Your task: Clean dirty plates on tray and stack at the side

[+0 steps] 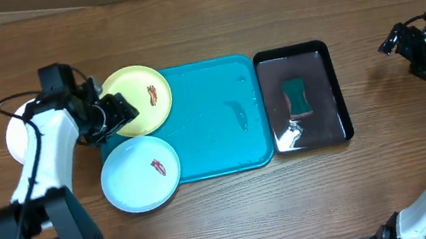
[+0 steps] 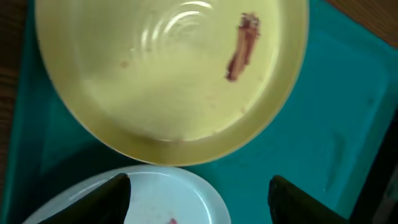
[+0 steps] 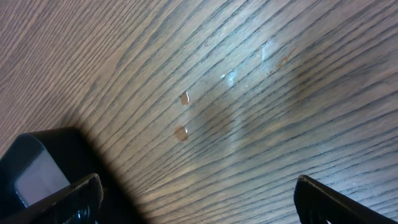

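Note:
The turquoise tray lies at the table's middle. A pale yellow-green plate with a red-brown smear rests on its far left corner. A pale blue plate, also smeared, overlaps its near left edge. A white plate sits on the table further left, partly hidden by my left arm. My left gripper hovers open at the yellow plate's left rim. In the left wrist view the gripper is empty, with the yellow plate ahead and the blue plate below it. My right gripper is open over bare wood at the far right.
A glossy black tray lies right of the turquoise one, holding a green sponge and some liquid. The right wrist view shows my open gripper above wet-looking wood with two small drops.

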Tool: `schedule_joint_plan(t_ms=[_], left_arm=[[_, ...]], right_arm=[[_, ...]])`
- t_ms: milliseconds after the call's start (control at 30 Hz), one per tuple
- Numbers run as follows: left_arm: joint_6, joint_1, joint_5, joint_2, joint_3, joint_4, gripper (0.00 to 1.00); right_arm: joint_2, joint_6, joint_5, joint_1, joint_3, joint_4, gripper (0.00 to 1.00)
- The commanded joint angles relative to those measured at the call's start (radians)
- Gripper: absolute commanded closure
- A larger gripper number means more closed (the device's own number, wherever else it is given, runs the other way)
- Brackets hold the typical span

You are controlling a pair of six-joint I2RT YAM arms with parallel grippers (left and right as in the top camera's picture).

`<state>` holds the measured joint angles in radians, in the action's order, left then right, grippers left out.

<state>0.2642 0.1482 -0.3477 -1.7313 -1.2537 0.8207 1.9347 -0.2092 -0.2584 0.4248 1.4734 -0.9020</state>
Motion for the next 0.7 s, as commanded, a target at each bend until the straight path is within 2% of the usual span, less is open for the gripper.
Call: schedule_joint_plan(t_ms=[0, 367, 667], left_arm=[[-0.04, -0.061, 0.011, 0.113, -0.023, 0.014, 0.28], [0.016, -0.182, 0.015, 0.167, -0.023, 0.032, 0.25], [0.024, -0.189, 0.069, 0.167, -0.023, 0.062, 0.24]], right_arm=[[-0.008, -0.004, -0.005, 0.003, 0.021, 0.003, 0.0], [-0.008, -0.004, -0.005, 0.003, 0.021, 0.003, 0.0], [-0.008, -0.004, -0.005, 0.003, 0.021, 0.003, 0.0]])
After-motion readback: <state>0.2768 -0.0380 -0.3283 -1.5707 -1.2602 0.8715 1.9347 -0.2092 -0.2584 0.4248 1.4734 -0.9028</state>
